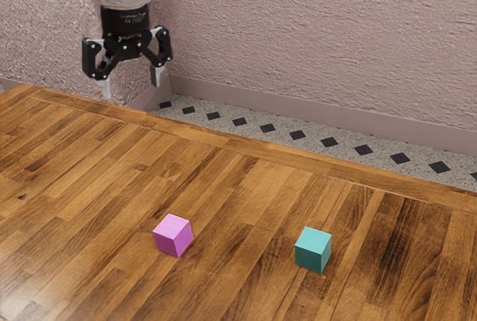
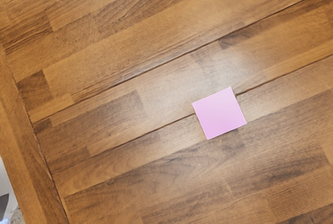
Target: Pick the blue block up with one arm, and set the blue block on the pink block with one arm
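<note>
Since the claw point(image 1: 132, 81) is held high above the table point(image 1: 82, 179), fingers spread wide with nothing between them, no part of the task can be counted as done. The blue block point(image 1: 313, 249) is seen on the table well below the claw, toward the exterior view's right, apart from the pink block point(image 1: 173, 234), which lies more nearly beneath the claw. Grasping, lifting and stacking are all judged to remain.

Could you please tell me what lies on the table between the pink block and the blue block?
Nothing: in the exterior view, only bare wooden tabletop separates the pink block and the blue block, which stand apart.
</note>
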Available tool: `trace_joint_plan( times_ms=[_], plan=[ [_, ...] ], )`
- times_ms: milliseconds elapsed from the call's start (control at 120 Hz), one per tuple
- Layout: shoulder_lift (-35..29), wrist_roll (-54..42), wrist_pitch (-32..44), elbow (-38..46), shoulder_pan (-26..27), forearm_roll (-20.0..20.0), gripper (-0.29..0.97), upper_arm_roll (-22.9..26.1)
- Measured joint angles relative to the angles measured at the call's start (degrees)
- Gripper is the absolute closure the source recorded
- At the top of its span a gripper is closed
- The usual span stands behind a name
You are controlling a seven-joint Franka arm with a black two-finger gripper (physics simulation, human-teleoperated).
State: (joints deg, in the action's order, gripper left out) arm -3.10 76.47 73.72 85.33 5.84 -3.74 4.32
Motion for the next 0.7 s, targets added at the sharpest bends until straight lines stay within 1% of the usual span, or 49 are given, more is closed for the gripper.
trace_joint_plan(
  times_ms=[92, 142, 158, 200, 275, 342, 392, 467, 525, 625, 700],
  plan=[
    [-1.5, 1.0, 2.4, 3.1, -0.8, 0.2, 0.00, -0.2],
    [-2.7, 1.5, 3.4, 4.5, -0.2, 0.4, 0.00, -0.2],
    [-3.2, 1.7, 4.1, 6.2, 0.2, 0.8, 0.00, -0.3],
    [-4.9, 2.0, 5.8, 10.5, 1.9, 3.4, 0.00, -2.2],
    [-9.6, 3.3, 8.0, 17.0, 2.5, 8.2, 0.00, -4.2],
    [-9.7, 3.4, 10.3, 20.5, 4.1, 10.6, 0.00, -4.5],
    [-8.9, 1.6, 12.1, 22.1, 5.0, 11.3, 0.00, -4.0],
    [-7.2, -4.1, 14.5, 23.0, 5.6, 8.7, 0.00, -1.1],
    [-4.6, -8.5, 17.6, 23.7, 5.6, 7.3, 0.01, 1.4],
    [0.5, -15.2, 25.0, 25.1, 5.4, 6.0, 0.01, 8.2],
    [3.1, -19.8, 30.6, 26.3, 6.9, 5.5, 0.01, 11.9]
  ],
)
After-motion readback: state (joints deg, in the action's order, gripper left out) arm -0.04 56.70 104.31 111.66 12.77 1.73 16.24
